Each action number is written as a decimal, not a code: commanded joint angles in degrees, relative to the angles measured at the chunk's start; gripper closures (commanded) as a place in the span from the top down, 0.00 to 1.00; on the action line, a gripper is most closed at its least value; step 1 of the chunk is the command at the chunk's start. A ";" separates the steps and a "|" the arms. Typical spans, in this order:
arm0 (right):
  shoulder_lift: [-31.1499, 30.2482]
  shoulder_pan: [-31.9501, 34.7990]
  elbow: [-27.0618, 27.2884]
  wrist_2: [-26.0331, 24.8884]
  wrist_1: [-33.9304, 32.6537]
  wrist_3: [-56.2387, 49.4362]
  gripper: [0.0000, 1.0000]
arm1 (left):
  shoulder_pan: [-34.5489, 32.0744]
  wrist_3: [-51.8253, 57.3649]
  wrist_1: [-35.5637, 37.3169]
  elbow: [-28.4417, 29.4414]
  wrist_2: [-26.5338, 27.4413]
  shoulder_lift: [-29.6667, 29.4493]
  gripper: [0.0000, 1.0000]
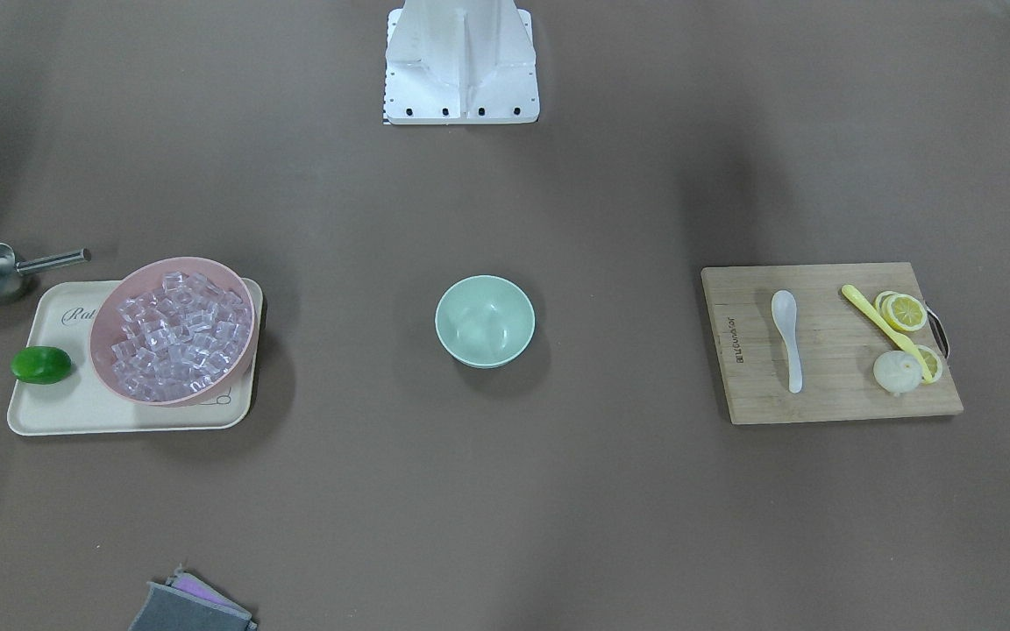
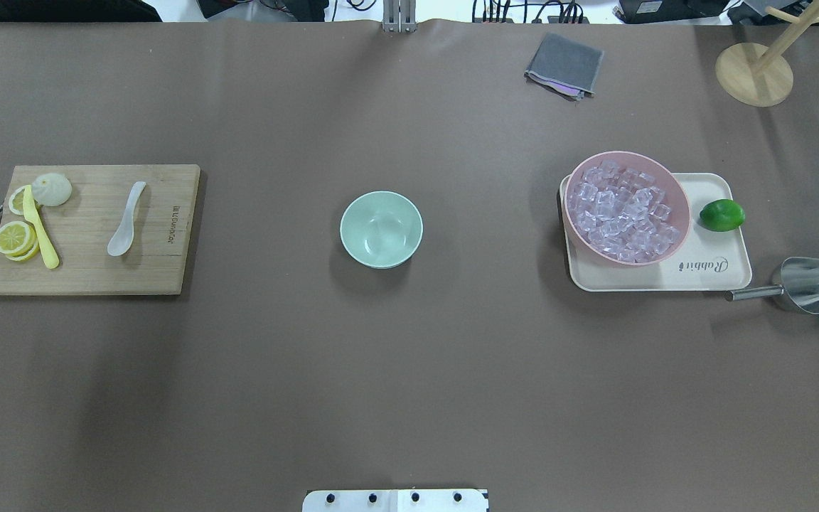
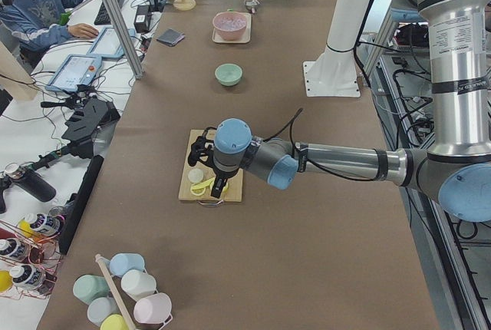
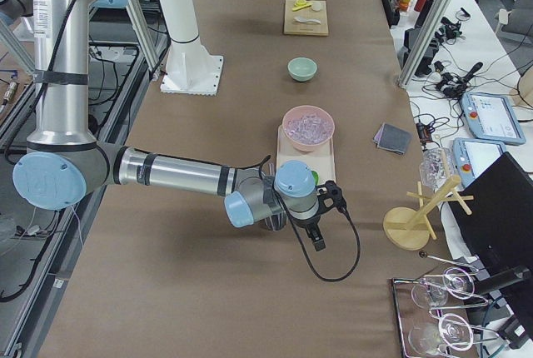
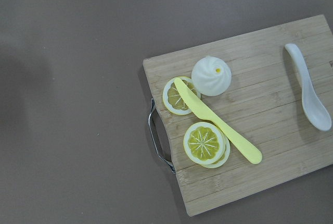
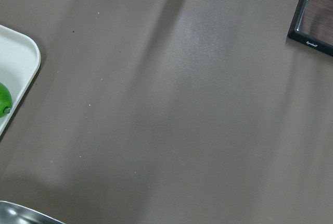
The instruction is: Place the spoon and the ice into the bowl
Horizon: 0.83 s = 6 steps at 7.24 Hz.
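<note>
Brown matting covers the long table point(image 2: 409, 398), and at its near edge, by the robot, sits the white metal mounting base point(image 2: 395, 500).

Farther out, three groups stand well apart in a row across the middle. On the robot's left lies a rectangular wooden cutting board point(image 2: 89, 277). The small white glossy soup spoon point(image 2: 125, 220) rests flat on it, scoop toward the robot. At the board's outer end are yellow lemon slices point(image 2: 15, 237), a long thin yellow plastic utensil point(image 2: 40, 227) laid across them, and a white bun-shaped piece point(image 2: 51, 189).

The left gripper point(image 3: 198, 151) hangs above that outer end. It shows clearly only in the side view, and its claw is spread wide open.

In the centre stands the small round mint-green bowl point(image 2: 381, 231), upright.

On the robot's right is a cream rectangular tray point(image 2: 708, 270) carrying a larger pink bowl point(image 2: 630, 156) heaped with the clear ice cubes point(image 2: 623, 213), with a green lime point(image 2: 721, 215) beside it. A metal scoop point(image 2: 807, 284) lies just off the tray's outer corner. The right gripper point(image 4: 333, 197) hovers near the scoop; its claw is spread wide open too.

Near the far edge lie a folded grey cloth point(image 2: 564, 65) and a round wooden stand base point(image 2: 753, 74).
</note>
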 commanded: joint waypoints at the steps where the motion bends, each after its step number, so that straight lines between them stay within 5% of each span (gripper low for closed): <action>1: 0.14 -0.15 0.29 0.24 0.29 0.00 1.00 | 0.02 -4.46 -1.85 -0.05 -0.29 -0.29 0.98; 2: 0.14 -0.32 0.21 1.90 1.16 1.13 1.00 | 0.02 -4.65 -1.59 0.21 -0.29 -1.07 0.98; 4: 2.06 -4.77 2.21 5.60 5.09 19.66 1.00 | 1.07 -9.38 -1.50 0.56 0.67 -6.41 0.98; 6: 5.73 -9.45 2.49 4.29 10.39 35.59 1.00 | 7.19 -20.31 -1.32 1.70 4.86 -11.86 0.98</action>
